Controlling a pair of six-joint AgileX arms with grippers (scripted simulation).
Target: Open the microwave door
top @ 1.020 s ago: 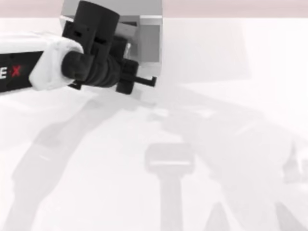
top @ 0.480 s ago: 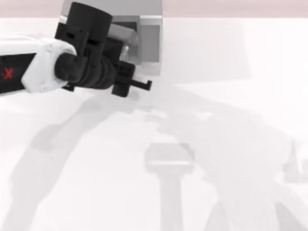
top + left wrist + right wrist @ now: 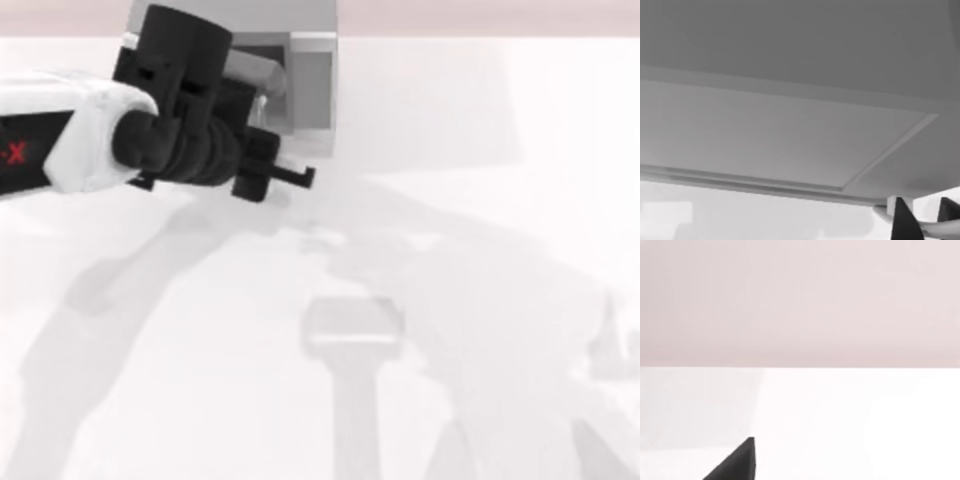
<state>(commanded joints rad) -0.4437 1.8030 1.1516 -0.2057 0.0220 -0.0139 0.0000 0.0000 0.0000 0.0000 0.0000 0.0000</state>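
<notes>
White left arm (image 3: 60, 135), red lettering, ribbed black wrist, black fingers (image 3: 295, 177)

From the right wrist there is only a bare white table (image 3: 850, 425) running away to a pale pinkish wall (image 3: 800, 300). One dark, pointed fingertip (image 3: 740, 465) of the right gripper pokes into view over the table, touching nothing.

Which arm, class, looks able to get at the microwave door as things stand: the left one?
Probably yes. The left gripper is already at the microwave door, its fingers by the pale handle at the door's edge, with the handle between them. The microwave stands at the table's far edge.
</notes>
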